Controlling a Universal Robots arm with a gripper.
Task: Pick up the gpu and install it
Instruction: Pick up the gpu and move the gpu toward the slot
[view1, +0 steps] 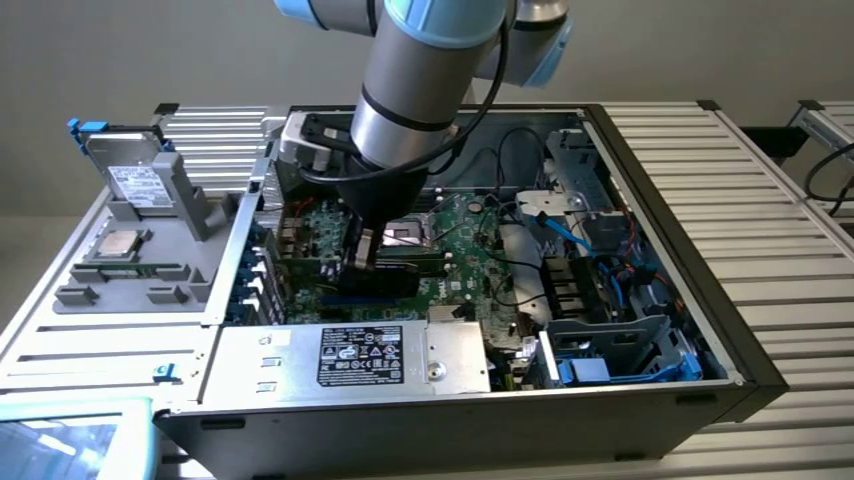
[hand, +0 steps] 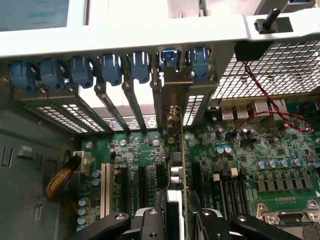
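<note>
Green flat circuit card, the gpu, at insertion stage.
Black gripper, fingers pinching it over large green motherboard; seating likely needs slot alignment.

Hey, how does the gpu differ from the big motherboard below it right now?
The gpu stands on edge, at right angles to the motherboard, which lies flat in the computer case. The gpu is much the smaller board, while the motherboard spans most of the case. The gpu sits clamped in the claw, whereas the motherboard rests in the case with nothing gripping it. Both are green circuit boards.
</note>
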